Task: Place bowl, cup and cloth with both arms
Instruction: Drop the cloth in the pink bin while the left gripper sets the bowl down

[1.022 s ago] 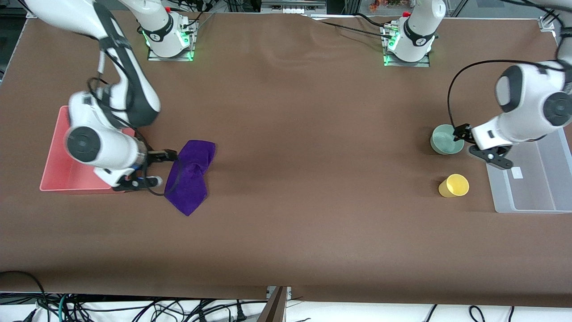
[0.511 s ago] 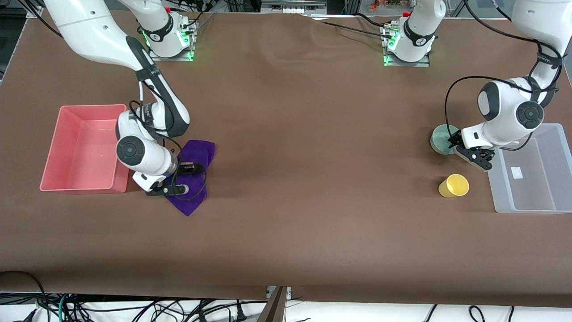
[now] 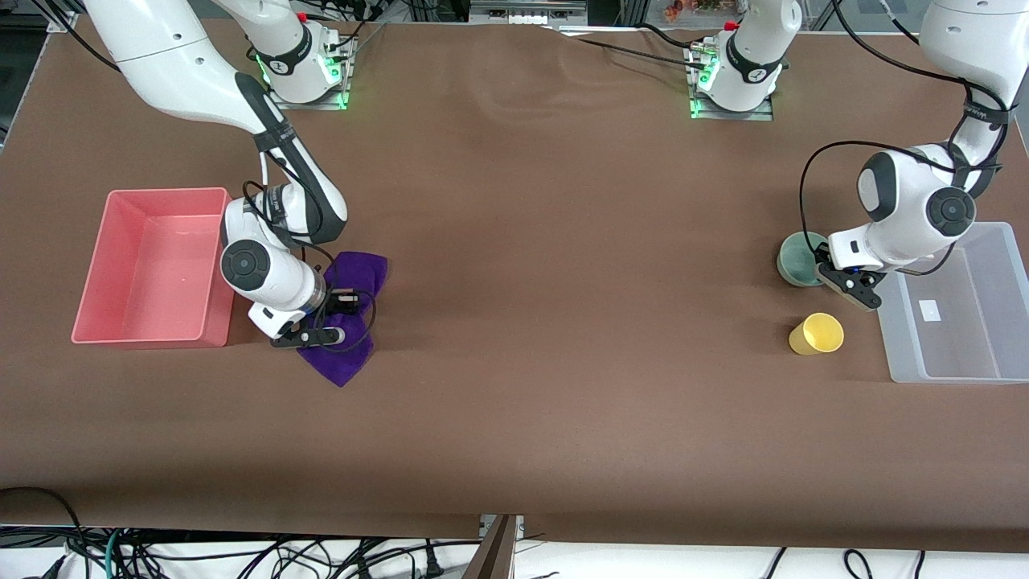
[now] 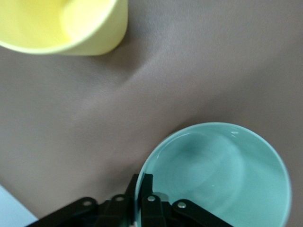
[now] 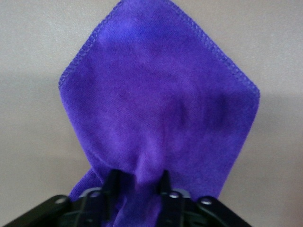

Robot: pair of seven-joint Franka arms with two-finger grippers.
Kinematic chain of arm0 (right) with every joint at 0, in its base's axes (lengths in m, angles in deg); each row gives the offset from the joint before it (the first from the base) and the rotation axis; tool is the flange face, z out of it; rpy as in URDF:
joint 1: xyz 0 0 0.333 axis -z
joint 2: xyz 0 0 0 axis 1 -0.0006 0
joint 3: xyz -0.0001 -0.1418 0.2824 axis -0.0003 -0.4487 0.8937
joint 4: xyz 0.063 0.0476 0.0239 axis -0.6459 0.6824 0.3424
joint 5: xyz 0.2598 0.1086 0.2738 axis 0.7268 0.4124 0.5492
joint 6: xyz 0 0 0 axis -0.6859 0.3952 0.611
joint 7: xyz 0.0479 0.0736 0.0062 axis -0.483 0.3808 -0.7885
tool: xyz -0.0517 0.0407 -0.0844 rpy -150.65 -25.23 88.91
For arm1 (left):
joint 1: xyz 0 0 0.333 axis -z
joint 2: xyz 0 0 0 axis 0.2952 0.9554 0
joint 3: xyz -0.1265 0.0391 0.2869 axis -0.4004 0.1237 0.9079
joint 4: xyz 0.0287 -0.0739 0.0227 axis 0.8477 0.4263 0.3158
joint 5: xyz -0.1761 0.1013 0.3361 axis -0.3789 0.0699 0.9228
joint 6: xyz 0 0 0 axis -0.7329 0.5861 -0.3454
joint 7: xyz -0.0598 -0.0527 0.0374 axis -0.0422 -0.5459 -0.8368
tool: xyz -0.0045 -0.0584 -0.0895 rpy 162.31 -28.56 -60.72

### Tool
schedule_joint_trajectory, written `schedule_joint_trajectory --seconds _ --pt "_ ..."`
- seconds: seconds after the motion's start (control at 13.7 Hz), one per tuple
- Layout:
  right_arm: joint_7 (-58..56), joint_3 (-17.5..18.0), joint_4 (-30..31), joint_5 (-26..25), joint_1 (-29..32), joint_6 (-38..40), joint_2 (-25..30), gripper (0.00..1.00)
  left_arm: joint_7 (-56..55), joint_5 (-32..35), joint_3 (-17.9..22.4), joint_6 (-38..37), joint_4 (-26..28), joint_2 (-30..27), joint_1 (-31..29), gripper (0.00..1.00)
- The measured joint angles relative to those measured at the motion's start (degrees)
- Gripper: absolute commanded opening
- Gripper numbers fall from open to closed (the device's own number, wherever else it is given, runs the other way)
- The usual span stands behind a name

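While our right gripper (image 5: 137,182) closes on the cloth (image 3: 347,314) beside the pink bin (image 3: 104,257), at its three o'clock, our left gripper (image 4: 142,187) clamps the bowl (image 3: 797,256)'s rim; next we lift both binward.

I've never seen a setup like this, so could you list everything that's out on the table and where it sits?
Cloth: one, deep purple, beside the pink bin, between the right hand's closing fingers.
Pink bin: one, pink, at the right arm's end of the table.
Bowl: one, pale mint green, beside the clear bin, rim between the left hand's fingers.
Cup: one, yellow, nearer the front camera than the bowl.
Clear bin: one, see-through, at the left arm's end.
Table: one, brown.
Right hand: black, closing on the cloth.
Left hand: black, closed on the bowl's rim.
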State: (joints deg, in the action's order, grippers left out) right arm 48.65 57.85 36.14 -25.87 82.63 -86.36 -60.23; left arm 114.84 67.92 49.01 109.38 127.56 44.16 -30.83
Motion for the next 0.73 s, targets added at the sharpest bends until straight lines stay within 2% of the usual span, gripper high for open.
schedule_joint_trajectory --seconds 0.15,0.29,0.44,0.51,0.73 --pt "-0.01 0.00 -0.65 -0.01 0.00 1.68 0.28 0.00 0.00 0.00 -0.16 -6.43 -1.77 -3.25 0.02 0.00" --pt "-0.11 -0.05 -4.04 -0.05 0.03 8.57 0.91 0.00 0.05 0.00 -0.13 -17.34 -6.25 -6.68 0.02 0.00" --pt "-1.03 -0.17 -10.75 -0.08 0.12 21.22 2.49 0.00 2.68 0.02 0.11 -28.37 -14.07 -8.61 -0.03 0.00" --pt "-2.24 -0.21 -14.54 -0.09 0.28 28.04 3.48 0.00 5.27 0.05 0.47 -31.55 -18.41 -8.62 -0.33 0.00" --pt "-9.42 -2.02 -25.11 -0.10 0.64 47.07 6.38 0.00 14.17 0.11 1.06 -33.56 -28.52 -4.90 -5.28 0.00"
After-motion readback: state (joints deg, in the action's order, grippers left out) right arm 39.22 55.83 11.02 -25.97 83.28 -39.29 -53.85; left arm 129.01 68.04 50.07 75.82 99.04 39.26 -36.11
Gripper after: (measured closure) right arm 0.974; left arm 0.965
